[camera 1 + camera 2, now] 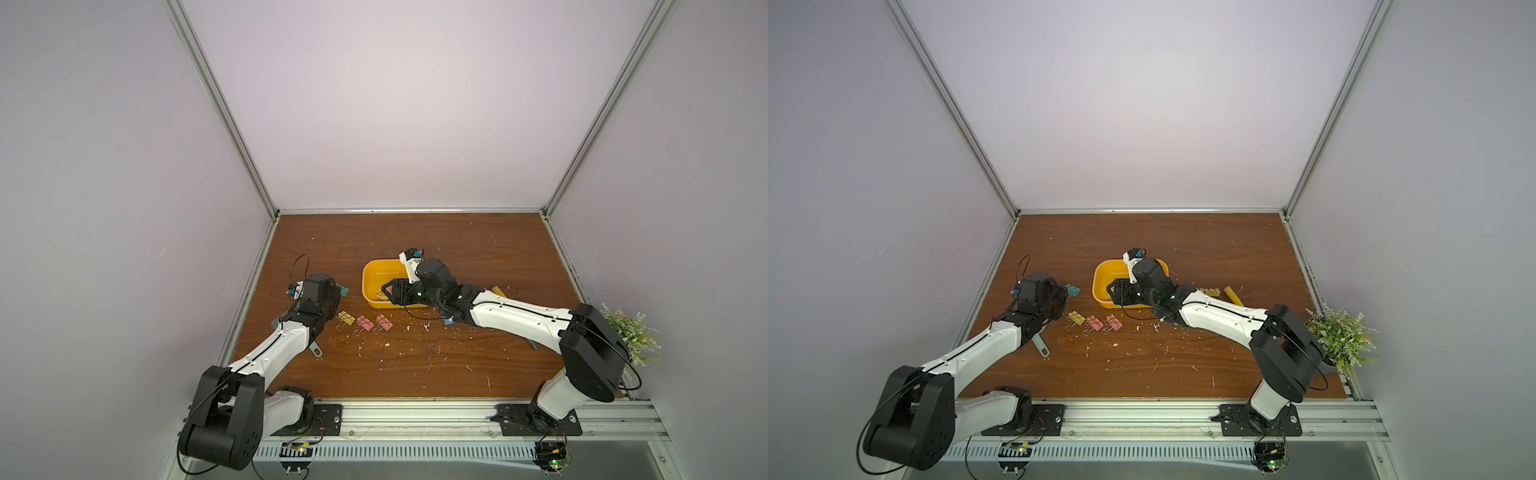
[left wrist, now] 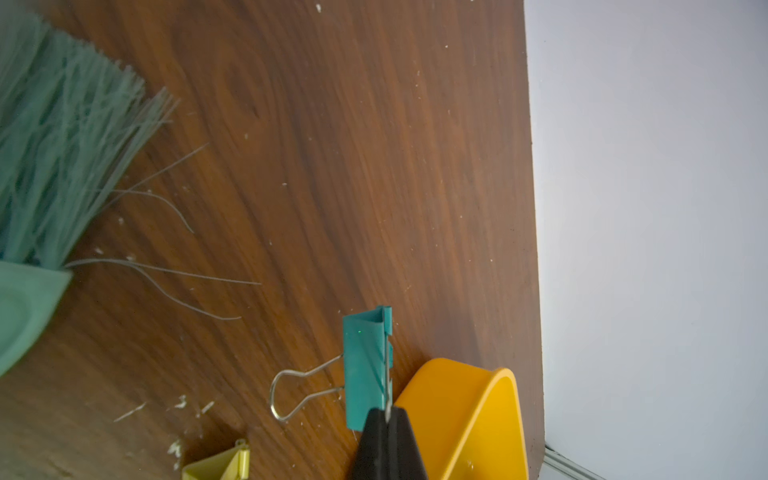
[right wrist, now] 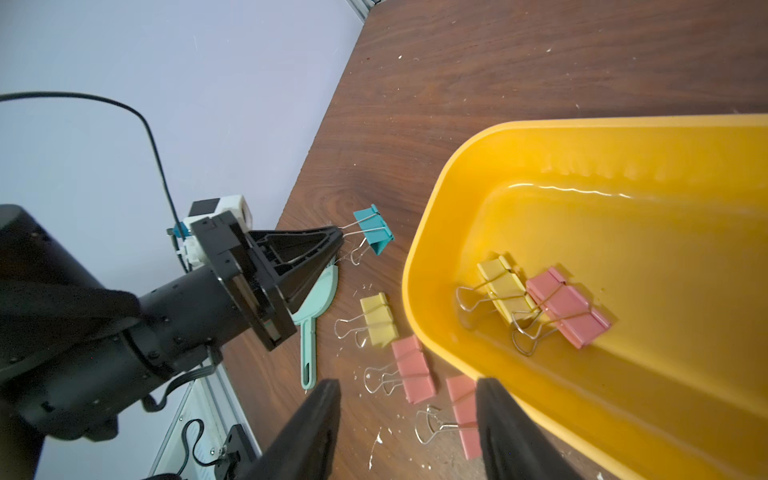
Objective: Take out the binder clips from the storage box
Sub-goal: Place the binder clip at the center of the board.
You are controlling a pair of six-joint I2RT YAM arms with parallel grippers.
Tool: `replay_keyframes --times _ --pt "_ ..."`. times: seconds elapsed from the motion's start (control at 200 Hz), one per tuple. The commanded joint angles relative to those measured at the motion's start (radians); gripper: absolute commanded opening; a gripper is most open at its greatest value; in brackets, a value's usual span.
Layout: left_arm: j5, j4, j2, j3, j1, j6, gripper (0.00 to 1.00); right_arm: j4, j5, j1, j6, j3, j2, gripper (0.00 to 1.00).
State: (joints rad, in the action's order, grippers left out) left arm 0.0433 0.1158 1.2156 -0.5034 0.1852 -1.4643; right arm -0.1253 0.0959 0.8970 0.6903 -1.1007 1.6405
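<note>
Inside the storage box [image 3: 419,249], a yellow clip [image 3: 505,289] and a pink clip [image 3: 567,307] lie touching near one end, and the rest of its floor is open from above. On the side of the storage box towards the left arm the way is crowded. Three clips [image 3: 413,370] lie in a row just beside its wall. The right gripper [image 3: 407,382] hangs there with jaws apart. The left gripper [image 3: 338,239] pinches the wire handle of a teal clip [image 3: 374,228] near its corner, above a green brush [image 3: 320,299]. Beyond the storage box the table [image 1: 415,237] lies open as far as the back wall [image 1: 407,124].
</note>
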Motion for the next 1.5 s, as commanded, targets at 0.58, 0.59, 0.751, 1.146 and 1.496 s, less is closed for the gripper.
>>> replay_keyframes --times 0.58,0.59,0.751,1.146,1.496 --pt "-0.079 0.184 0.219 -0.029 -0.065 -0.015 0.02 0.113 0.035 0.032 -0.063 -0.149 0.105 0.60" --pt "-0.079 0.179 0.220 -0.030 -0.066 -0.014 0.03 0.113 0.035 0.031 -0.064 -0.150 0.104 0.60" --pt "-0.100 0.174 0.218 -0.031 -0.069 -0.007 0.21 0.141 0.004 0.031 -0.090 -0.152 0.093 0.60" --pt "-0.052 0.085 -0.009 -0.066 -0.069 0.293 0.51 0.111 -0.185 0.015 -0.070 -0.029 -0.055 0.62" --pt "-0.410 0.102 0.021 -0.169 0.008 0.680 0.47 0.089 -0.246 -0.023 -0.069 0.079 -0.151 0.65"
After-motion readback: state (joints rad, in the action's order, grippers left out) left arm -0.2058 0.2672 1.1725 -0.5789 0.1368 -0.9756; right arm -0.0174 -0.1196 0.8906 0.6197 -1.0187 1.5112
